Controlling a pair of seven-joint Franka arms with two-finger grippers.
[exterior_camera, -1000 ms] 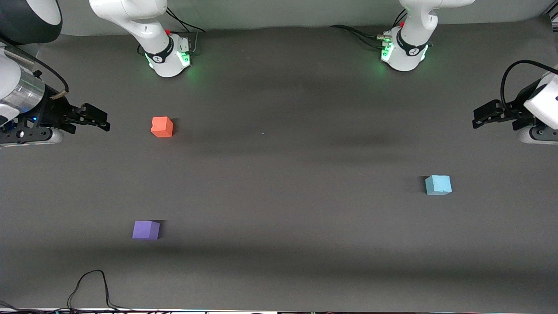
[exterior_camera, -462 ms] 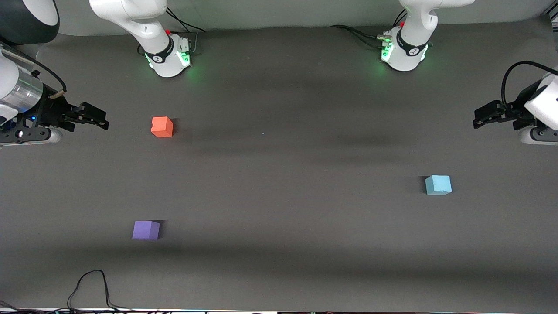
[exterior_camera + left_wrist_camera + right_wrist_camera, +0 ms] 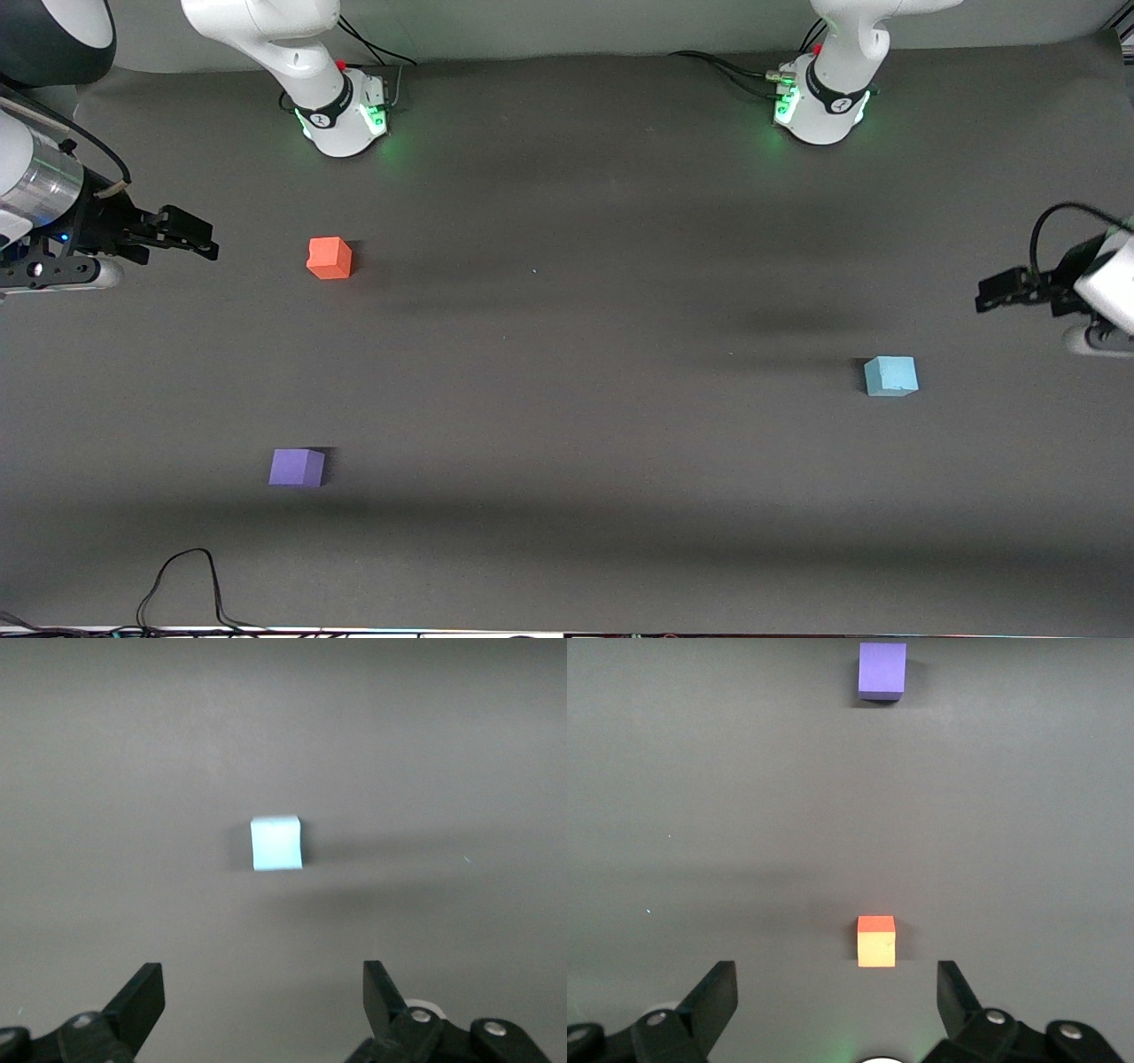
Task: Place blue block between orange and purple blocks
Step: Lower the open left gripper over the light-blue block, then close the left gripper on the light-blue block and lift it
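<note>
The left gripper (image 3: 983, 297) hangs with jaws spread and empty over the table's (image 3: 567, 354) left-arm end, near the blue block (image 3: 890, 376). The right gripper (image 3: 208, 245) waits, spread and empty, over the right-arm end beside the orange block (image 3: 330, 258). The purple block (image 3: 297, 467) lies nearer the camera than the orange one, well apart from it.
</note>
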